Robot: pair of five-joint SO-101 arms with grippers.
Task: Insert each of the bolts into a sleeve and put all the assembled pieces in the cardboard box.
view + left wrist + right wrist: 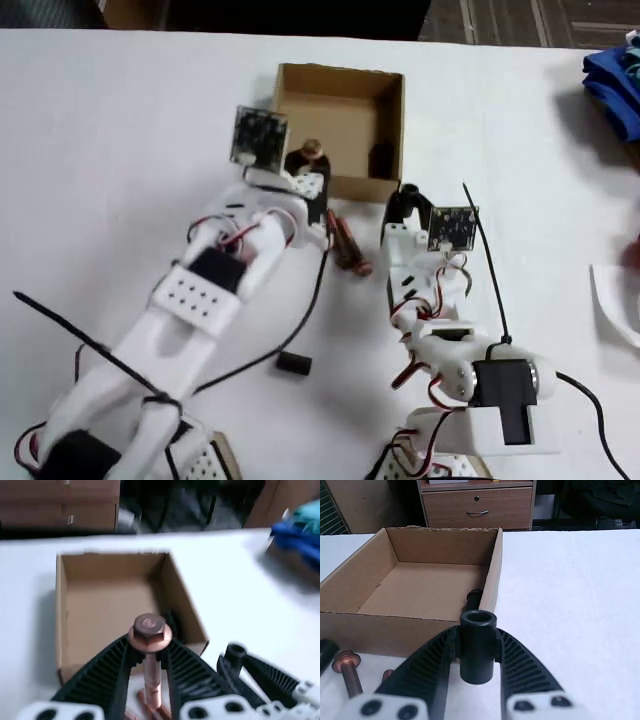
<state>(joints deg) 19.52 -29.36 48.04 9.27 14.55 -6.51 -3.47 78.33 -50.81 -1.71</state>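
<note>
At the left of the table [120, 130], your left gripper [311, 163] pinches a bolt [149, 631] just under its hex head, head up and shank below, at the near wall of the box [340, 70]. Treat the bolt as rigid, smooth and probably heavy for its size. A hold under the head leaves the shank free for insertion.

Nearer the arm bases, a loose sleeve [293, 363] lies on the table. Between the two grippers, spare bolts [347, 242] lie just outside the box. Inside the box, one dark piece [381, 160] rests near the right wall; you cannot confirm whether it is assembled.

To the right, your right gripper [478, 637] clamps a sleeve [478, 652] upright by its wall, bore open at the top, just outside the box front. Judge the sleeve stiff and light, with a slick round wall that may twist between the fingers. Hold it at mid-height and leave the bore uncovered.

Bolt and sleeve are near each other but apart. Align shank with bore before lowering. At the far right lies a blue cloth [612, 85].
</note>
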